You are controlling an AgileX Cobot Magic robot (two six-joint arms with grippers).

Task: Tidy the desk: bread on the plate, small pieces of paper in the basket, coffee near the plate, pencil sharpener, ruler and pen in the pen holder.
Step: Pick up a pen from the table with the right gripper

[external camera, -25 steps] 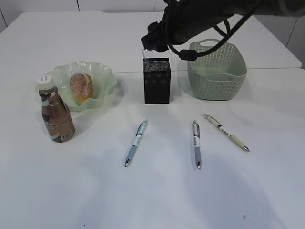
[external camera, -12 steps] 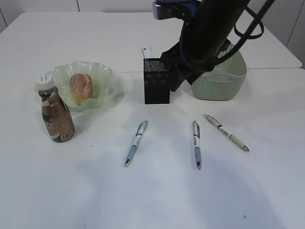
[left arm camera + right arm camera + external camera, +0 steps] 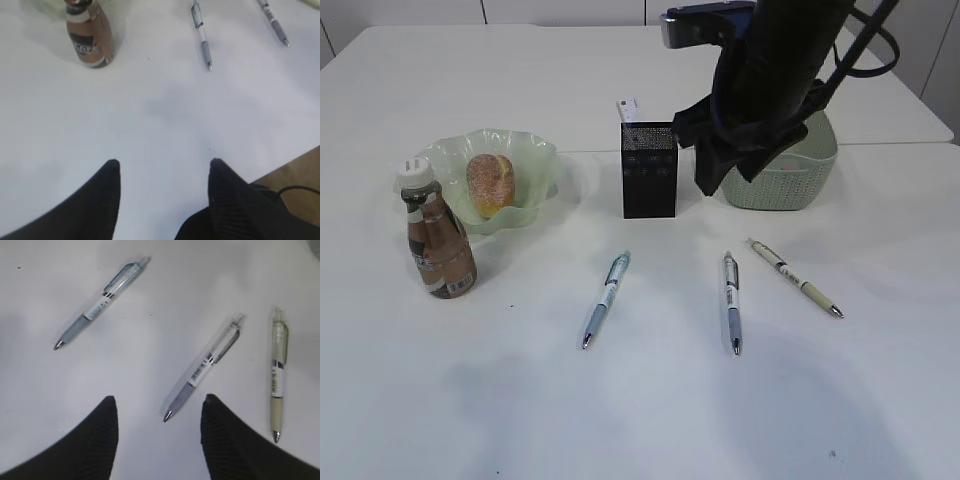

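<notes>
The right arm [image 3: 765, 90] has swung away from the top of the black pen holder [image 3: 649, 170] over the last second. It was leaning over the holder, and now it hangs just to the right of it, in front of the green basket [image 3: 810, 175]. A small white tip, likely the ruler [image 3: 628, 108], sticks up out of the holder. So that drop looks done, and the arm seems to be turning toward the pens.

The right fingers [image 3: 157, 427] are apart with nothing between them. They point down at the desk [image 3: 650, 400], where three pens lie. The blue-grey pen [image 3: 607, 297] is on the left, another blue-grey pen [image 3: 731, 301] is in the middle, and a cream pen [image 3: 794, 277] is on the right. All three must go in the holder.

The left fingers [image 3: 162, 192] are also apart and hold nothing. They hang high over the near edge of the desk.

The bread [image 3: 490, 183] sits in the wavy green plate [image 3: 535, 160]. The coffee [image 3: 438, 235] stands right beside the plate, so both jobs look finished. No pencil sharpener can be seen.

The coffee has a brown and white label, but the words are too blurry to read. The pens have small labels with tiny print, maybe a bar code, and they cannot be read either.
</notes>
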